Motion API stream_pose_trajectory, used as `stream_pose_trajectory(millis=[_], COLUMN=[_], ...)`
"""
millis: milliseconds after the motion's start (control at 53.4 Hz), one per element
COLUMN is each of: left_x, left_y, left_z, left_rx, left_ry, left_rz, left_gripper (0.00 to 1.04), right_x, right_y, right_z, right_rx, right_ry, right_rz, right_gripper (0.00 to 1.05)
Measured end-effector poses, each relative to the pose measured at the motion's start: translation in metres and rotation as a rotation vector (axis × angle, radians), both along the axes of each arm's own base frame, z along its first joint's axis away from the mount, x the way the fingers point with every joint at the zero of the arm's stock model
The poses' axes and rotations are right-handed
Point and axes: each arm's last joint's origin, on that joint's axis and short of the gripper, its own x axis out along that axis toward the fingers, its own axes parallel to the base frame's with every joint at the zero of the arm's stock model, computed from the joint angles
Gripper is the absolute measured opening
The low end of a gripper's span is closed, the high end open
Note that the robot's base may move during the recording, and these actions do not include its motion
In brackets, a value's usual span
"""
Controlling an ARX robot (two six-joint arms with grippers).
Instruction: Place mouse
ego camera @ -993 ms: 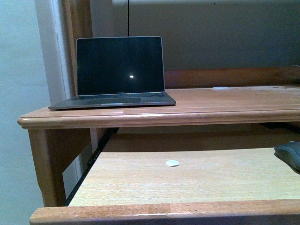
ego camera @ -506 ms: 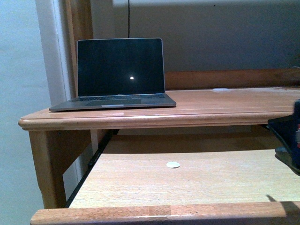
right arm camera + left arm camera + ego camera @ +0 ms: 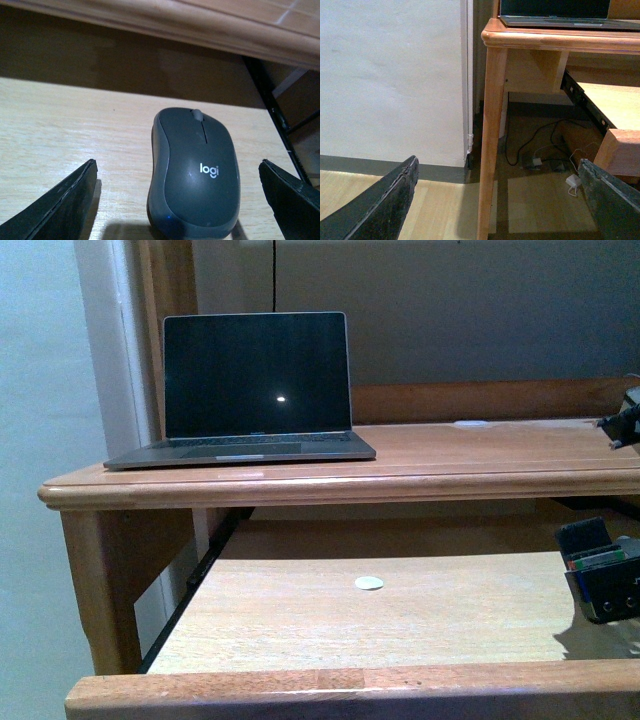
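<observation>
Starting with the largest item, we are looking at a wooden desk (image 3: 480,455) standing against a wall (image 3: 390,75). Its pull-out shelf (image 3: 300,625) is sitting extended below the desk top, towards us. A laptop (image 3: 255,390) is standing open on the left part of the desk top. Its screen is showing dark apart from one small bright spot.

We are finding the left gripper (image 3: 497,160) off to the left of the desk, facing the front leg (image 3: 490,140). Its fingers (image 3: 385,200) are standing spread wide, released, with nothing between them. Cables (image 3: 540,150) are lying on the floor under the desk.

We are finding the right gripper (image 3: 177,165) at the right end of the shelf, close above its surface. Its fingers are likewise standing spread wide, released, and are grasping nothing.

The mouse (image 3: 195,175) is lying flat on the shelf between the two right fingers, apart from both. Its scroll wheel end is pointing towards the back of the desk. In the front view we are not making the mouse out, as the gripper is covering that spot.

A small white disc (image 3: 369,583) is lying near the middle of the shelf, well apart from the right gripper.
</observation>
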Motion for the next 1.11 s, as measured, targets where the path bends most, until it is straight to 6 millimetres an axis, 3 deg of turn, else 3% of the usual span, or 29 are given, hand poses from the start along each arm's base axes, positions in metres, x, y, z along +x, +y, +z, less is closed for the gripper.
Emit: stream_pose_trajectory(millis=[225,581,749,862,1105], left_x=[0.000,0.000,0.000,0.000,0.000], left_y=[0.000,0.000,0.000,0.000,0.000], left_z=[0.000,0.000,0.000,0.000,0.000], left_rx=[0.000,0.000,0.000,0.000,0.000], left_ry=[0.000,0.000,0.000,0.000,0.000], left_rz=[0.000,0.000,0.000,0.000,0.000], left_gripper=[0.97,0.97,0.97,0.97,0.97], right_x=[0.016,0.039,0.044,0.044,0.025], right_y=[-0.002,-0.001,-0.003,-0.007,-0.025], right_z=[-0.008,-0.004,-0.006,-0.006,0.000], right_rx=[0.006,0.109,0.154,0.184,0.212], right_ry=[0.101,0.162,0.168,0.165,0.148], right_rz=[-0.022,-0.047,-0.057,-0.054,-0.051], right_gripper=[0.97,0.97,0.77,0.58,0.55])
